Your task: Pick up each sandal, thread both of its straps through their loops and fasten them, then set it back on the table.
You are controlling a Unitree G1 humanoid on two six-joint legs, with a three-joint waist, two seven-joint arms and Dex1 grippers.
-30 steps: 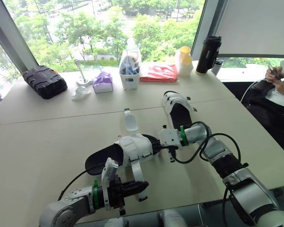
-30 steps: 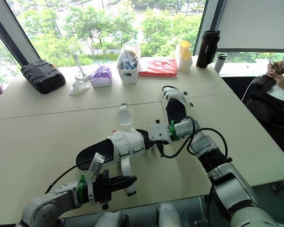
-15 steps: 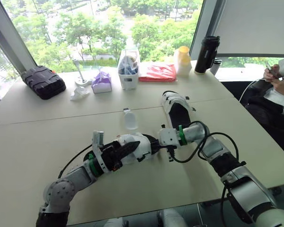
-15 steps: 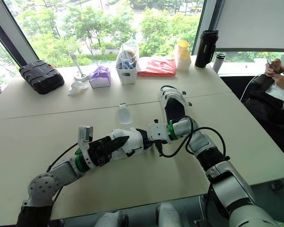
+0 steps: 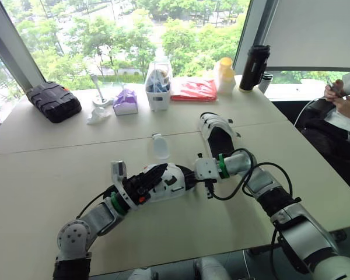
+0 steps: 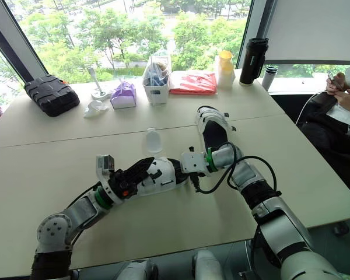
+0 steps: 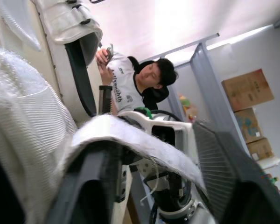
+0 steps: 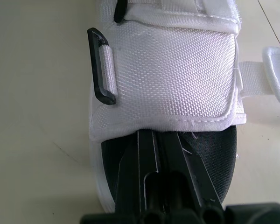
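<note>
Right tool [image 8: 157,142]: fingers drawn together on the black footbed of the near sandal [image 5: 170,184], tips hidden under its white upper. Left tool [image 5: 154,174] at the same sandal; fingers opening. Sandal lies on the beige table [image 5: 46,169], second sandal [image 5: 220,137] just beyond. Window [image 5: 122,29] behind. Seated person [image 7: 130,88]: shirt lettering unreadable.

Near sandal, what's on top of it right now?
The left claw lies across its white straps, covering the footbed; whether they're threaded is hidden.
</note>
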